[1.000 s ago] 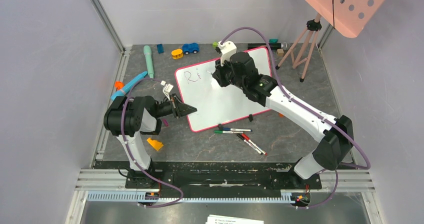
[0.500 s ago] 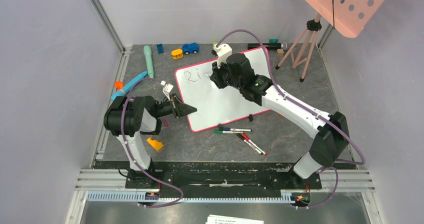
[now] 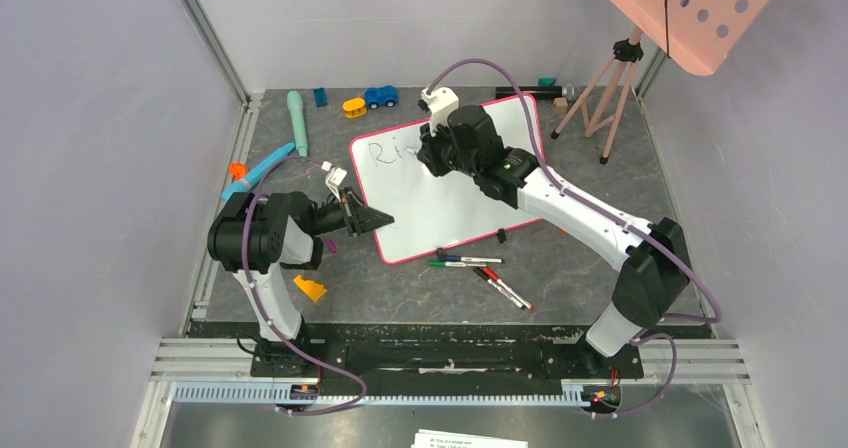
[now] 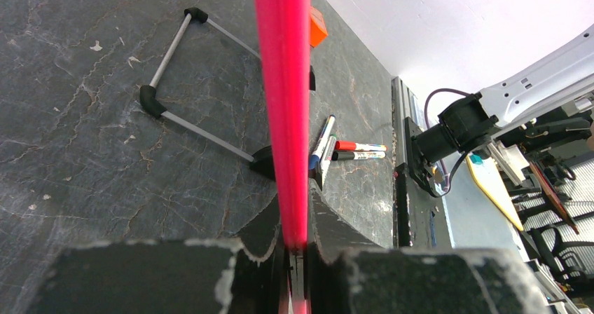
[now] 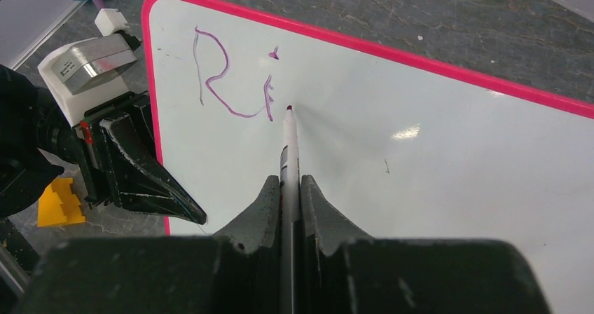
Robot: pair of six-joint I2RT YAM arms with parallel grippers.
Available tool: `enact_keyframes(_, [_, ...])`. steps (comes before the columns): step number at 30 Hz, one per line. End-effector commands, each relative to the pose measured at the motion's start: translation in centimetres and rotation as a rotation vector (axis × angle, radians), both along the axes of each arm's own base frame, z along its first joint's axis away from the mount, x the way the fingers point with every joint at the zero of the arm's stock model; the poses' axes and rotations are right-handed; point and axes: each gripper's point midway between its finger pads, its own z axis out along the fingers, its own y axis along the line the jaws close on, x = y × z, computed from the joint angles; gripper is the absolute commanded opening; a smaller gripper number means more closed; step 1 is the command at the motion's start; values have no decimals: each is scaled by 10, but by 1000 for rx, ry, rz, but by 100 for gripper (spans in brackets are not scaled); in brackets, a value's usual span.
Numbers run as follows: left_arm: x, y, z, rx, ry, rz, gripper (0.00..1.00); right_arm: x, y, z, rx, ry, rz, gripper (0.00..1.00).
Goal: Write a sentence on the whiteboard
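Whiteboard [image 3: 440, 203] looks light, stiff and slippery, so my left gripper [image 3: 383, 220] pinches it tight by its left edge; my right gripper [image 5: 288, 184] squeezes the marker [image 5: 288, 135].

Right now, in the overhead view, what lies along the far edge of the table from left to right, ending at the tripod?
Teal tube → small blue block → yellow toy → blue toy car → tripod.
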Motion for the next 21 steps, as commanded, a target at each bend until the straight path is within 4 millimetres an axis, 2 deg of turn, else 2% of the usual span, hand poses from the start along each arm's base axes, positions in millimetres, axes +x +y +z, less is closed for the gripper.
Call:
enact_keyframes(1, [-14, -8, -2, 27, -134, -87, 2, 10, 6, 33, 46, -79, -1, 0])
enact_keyframes(8, [-14, -8, -2, 27, -132, -87, 2, 16, 1, 36, 35, -98, -32, 0])
enact_keyframes(21, [-15, -8, -2, 27, -133, -89, 2, 22, 1, 28, 13, -92, -40, 0])
